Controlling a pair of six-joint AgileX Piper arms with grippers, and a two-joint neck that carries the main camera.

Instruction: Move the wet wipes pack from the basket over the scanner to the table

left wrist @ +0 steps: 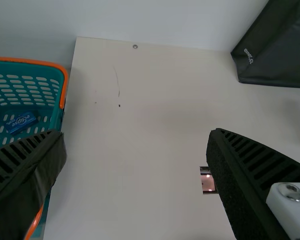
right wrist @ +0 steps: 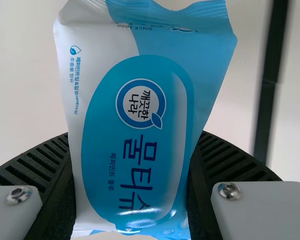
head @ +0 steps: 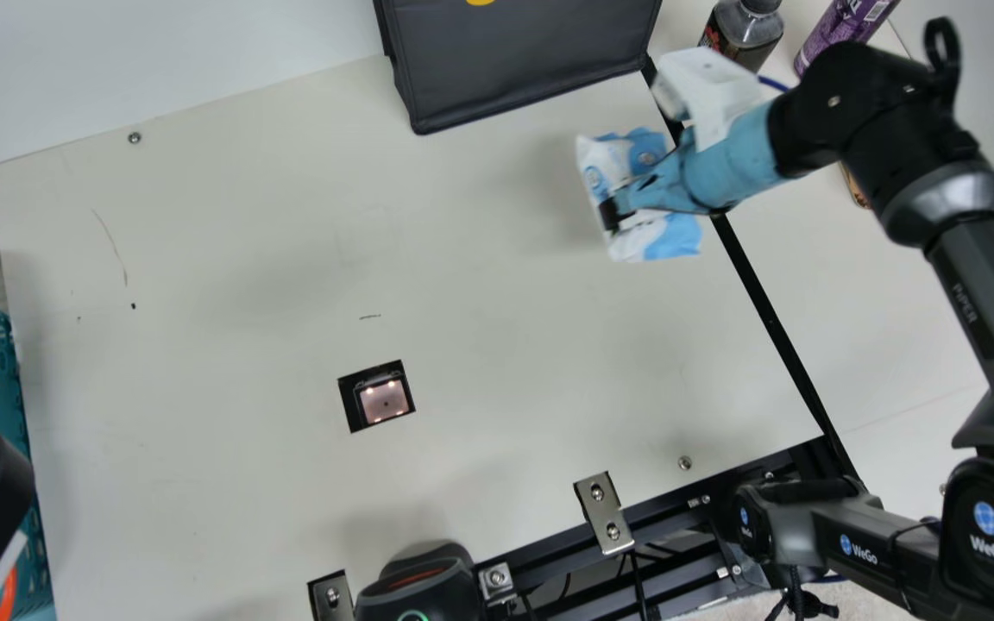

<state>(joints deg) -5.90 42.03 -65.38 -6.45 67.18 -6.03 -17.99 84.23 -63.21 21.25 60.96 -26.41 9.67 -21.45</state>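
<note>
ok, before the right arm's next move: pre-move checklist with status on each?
1. Right hand gripping pack: ok, pack sits between both fingers.
2. Pack away from scanner window: ok, it's well to the window's right in main view.
3. Scan registered: cannot tell.
4. Pack separate from black bag: ok, bare table shows between them.
5. Pack height over table: ok, held well above it.
6. Left hand empty: ok, open, nothing between its fingers.
</note>
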